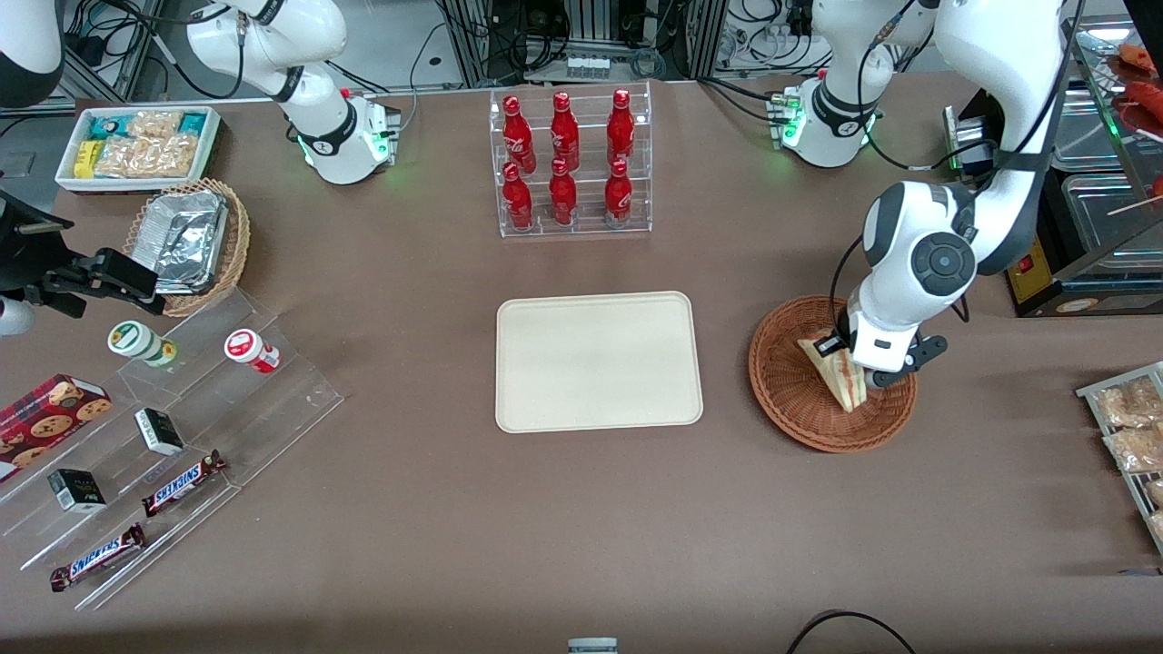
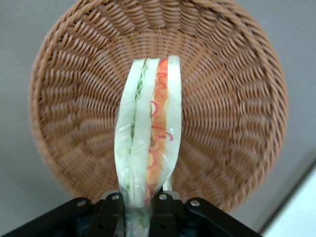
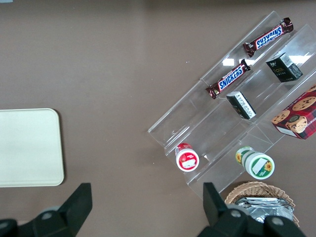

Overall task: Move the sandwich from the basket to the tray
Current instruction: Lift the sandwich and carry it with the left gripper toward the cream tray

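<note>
I've got the tool [image 1: 863,374] over the basket [image 1: 790,386], its fingers [image 2: 159,213] clamped on one end of the sandwich [image 2: 149,133]. The sandwich sticks out from the tool above the basket's woven floor. The tray [image 1: 598,361] sits bare on the worktop [image 1: 581,509] beside the basket.

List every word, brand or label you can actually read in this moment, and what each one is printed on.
"SNICKERS" on the chocolate bar on the clear stepped stand.
"SNICKERS" on the second chocolate bar, nearer the front camera.
Unreadable: labels on the red bottles, the cookie box, the two dark small boxes, the two round-lidded cups.
No text on the sandwich, held by the gripper above the basket, nor on the tray.
</note>
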